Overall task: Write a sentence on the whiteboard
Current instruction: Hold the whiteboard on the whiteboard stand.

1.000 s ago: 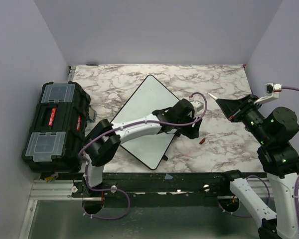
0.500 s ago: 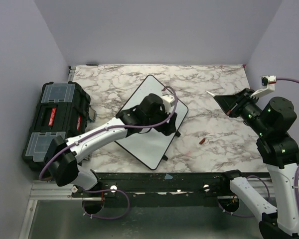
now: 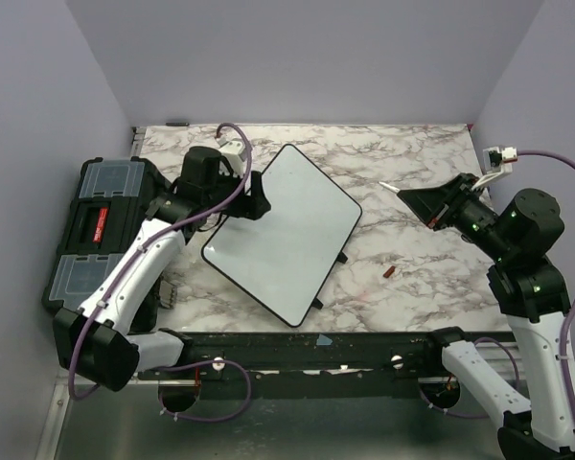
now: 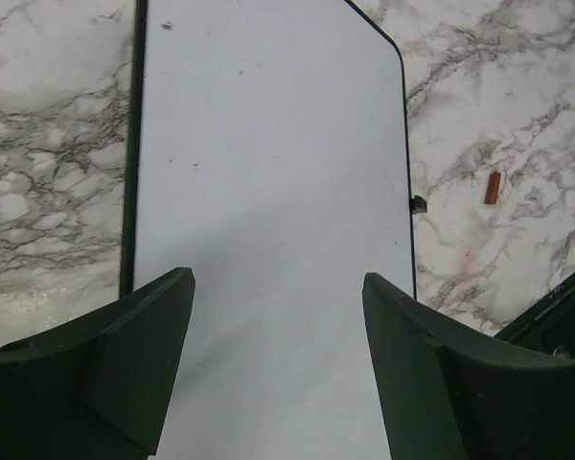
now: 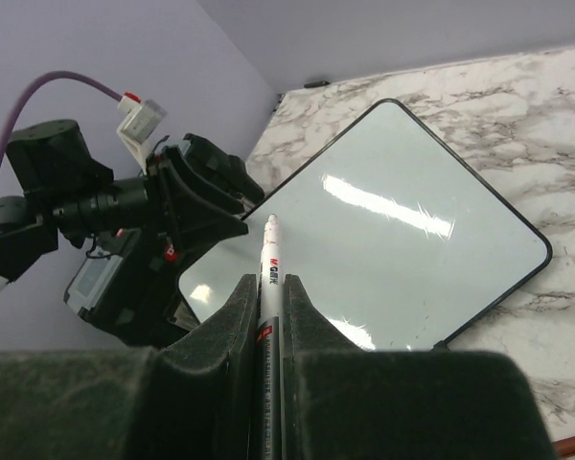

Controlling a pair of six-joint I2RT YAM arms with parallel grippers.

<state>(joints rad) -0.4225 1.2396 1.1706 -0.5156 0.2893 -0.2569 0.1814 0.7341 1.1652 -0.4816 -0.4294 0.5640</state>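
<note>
The whiteboard (image 3: 286,235) lies turned like a diamond on the marble table, and its face is blank, so no sentence is in view. My left gripper (image 3: 255,201) hovers over the board's upper-left edge. In the left wrist view it (image 4: 278,287) is open, with only the white board (image 4: 268,153) beneath the jaws. My right gripper (image 3: 412,197) is raised to the right of the board and shut on a white marker (image 3: 391,189). In the right wrist view the marker (image 5: 271,259) sticks out between the fingers, pointing toward the whiteboard (image 5: 402,240).
A black toolbox (image 3: 105,240) with clear lid compartments stands at the table's left edge beside the left arm. A small red cap (image 3: 389,272) lies on the marble right of the board and also shows as the cap (image 4: 493,188) in the left wrist view. Purple walls close in the table.
My left arm swung from the board's right side across to its upper-left edge, and its jaws opened a little wider. The right gripper with the marker shifted slightly left.
</note>
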